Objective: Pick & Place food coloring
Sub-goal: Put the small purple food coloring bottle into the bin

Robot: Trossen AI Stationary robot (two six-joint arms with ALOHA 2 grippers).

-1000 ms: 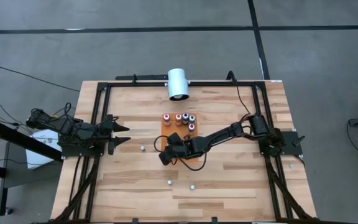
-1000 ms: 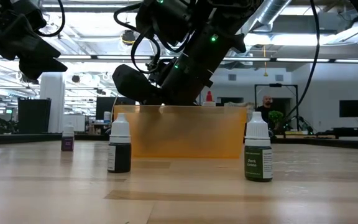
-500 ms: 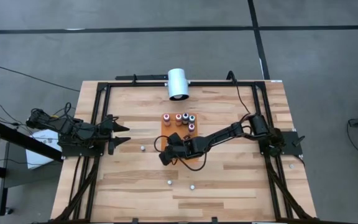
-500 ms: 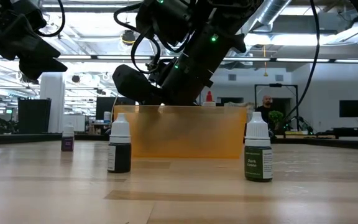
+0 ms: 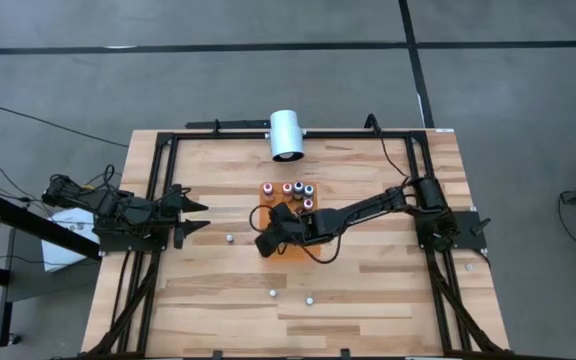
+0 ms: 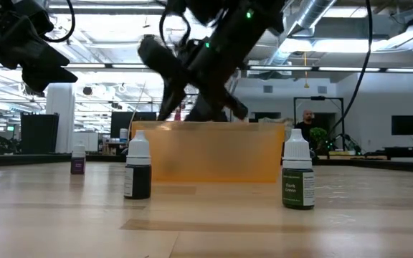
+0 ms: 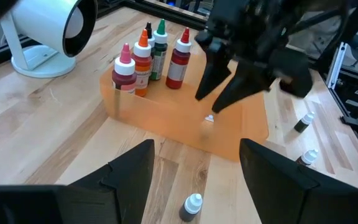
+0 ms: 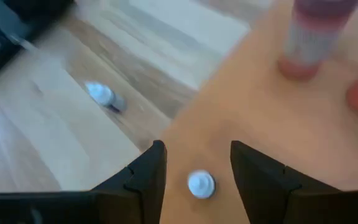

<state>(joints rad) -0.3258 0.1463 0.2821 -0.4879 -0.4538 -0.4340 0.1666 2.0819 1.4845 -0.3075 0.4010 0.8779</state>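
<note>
Several food coloring bottles (image 5: 288, 190) stand upright in a cluster in the far part of the orange bin (image 7: 241, 134). One tiny white-capped bottle (image 8: 201, 185) stands alone near the bin's near edge. My right gripper (image 8: 197, 168) is open and hovers above it, fingers pointing down on either side of the cap without touching. In the left wrist view that gripper (image 7: 219, 93) is clear of the small bottle (image 7: 209, 118). My left gripper (image 5: 200, 215) waits open near the table's left side.
Loose bottles stand on the bare wood: one (image 5: 230, 239) left of the bin, two (image 5: 273, 293) (image 5: 309, 298) near the near edge, seen close in the low view (image 6: 138, 170) (image 6: 297, 175). A big white cylinder (image 5: 287, 134) sits at the far edge. Black rails frame the table.
My right gripper has risen from the orange bin and tipped, its arm swinging slightly toward the table's far edge. The small bottle stays standing in the bin under it. My left arm has kept still.
</note>
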